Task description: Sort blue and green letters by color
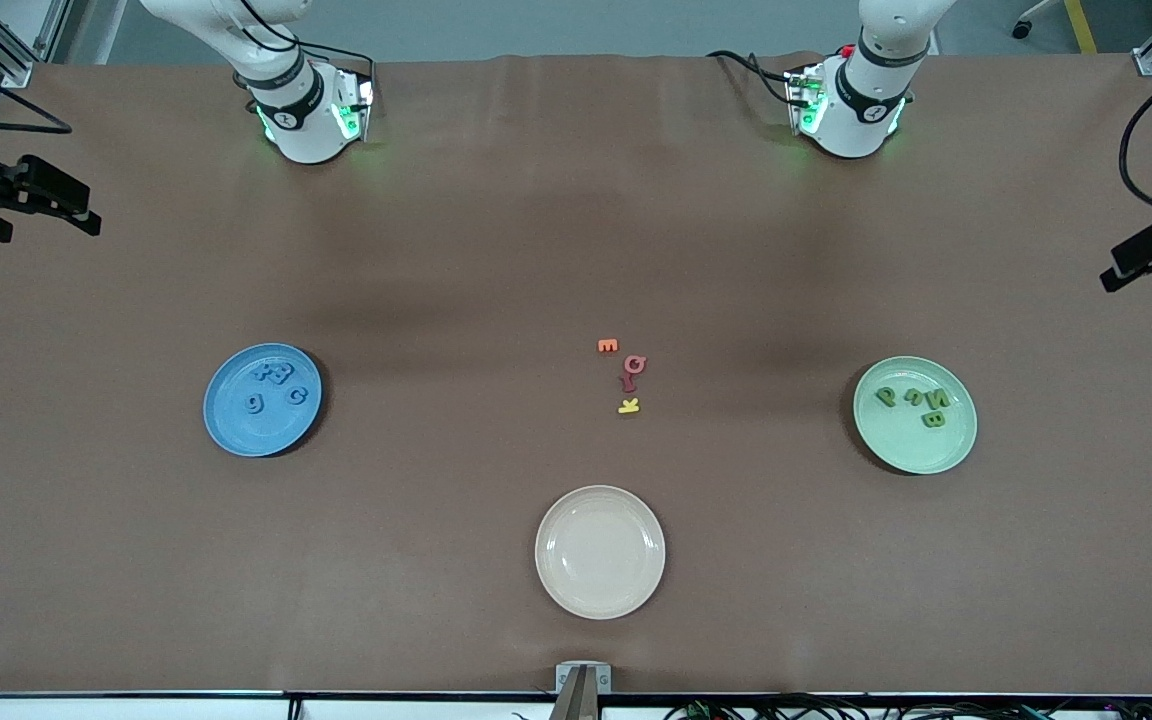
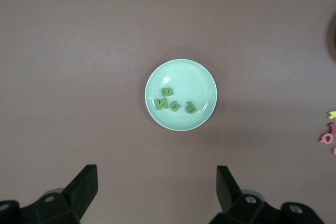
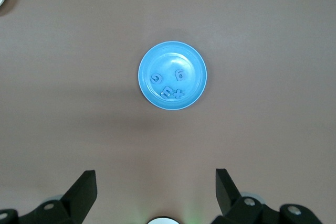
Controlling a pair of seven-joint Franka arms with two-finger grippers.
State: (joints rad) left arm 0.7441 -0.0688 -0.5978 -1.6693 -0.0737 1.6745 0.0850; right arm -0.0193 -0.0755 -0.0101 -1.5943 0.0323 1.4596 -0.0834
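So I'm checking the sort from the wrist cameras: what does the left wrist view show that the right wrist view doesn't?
Only the left wrist view shows the pale green plate holding the four green letters, with the open left end effector above the bare table and a few leftover colored letters at the frame's edge. Only the right wrist view shows the blue plate holding the four blue letters, under the open right end effector. Both show the brown table and an end effector holding nothing.
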